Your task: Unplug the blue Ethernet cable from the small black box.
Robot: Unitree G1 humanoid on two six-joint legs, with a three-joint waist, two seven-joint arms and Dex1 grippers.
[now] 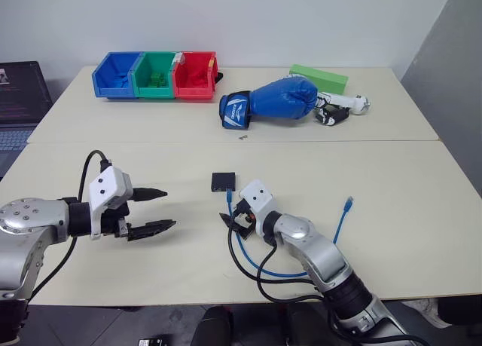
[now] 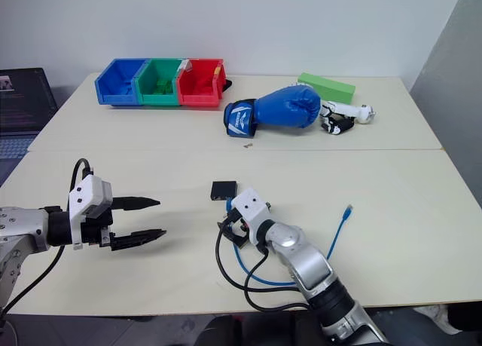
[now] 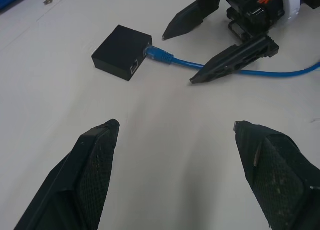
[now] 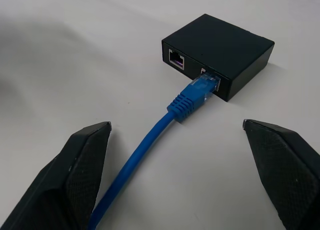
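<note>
- The box [image 4: 218,54] sits flat on the table [image 1: 392,188], near mid-table, with the cable [image 4: 150,140] plugged into one of the two ports on its near side; the other port is empty.
- From the plug [image 4: 197,94] the cable runs slantwise back toward my right claw [image 4: 175,177], passing between its two fingers, then loops round to a free plug lying off to my right.
- So the cable's long axis slants across my right claw's reach: the box lies ahead and to the right, near, with the plug between us.
- My right claw is the nearer by far; my left claw [image 1: 154,210] hangs well off to the left of the box, over bare table.
- Right claw: fingers spread wide, straddling the cable without touching it, holding nothing.
- Left claw: fingers also wide apart, empty.
- My judgement: the right claw need only ease forward and close on the plug, while the box may want steadying.
</note>
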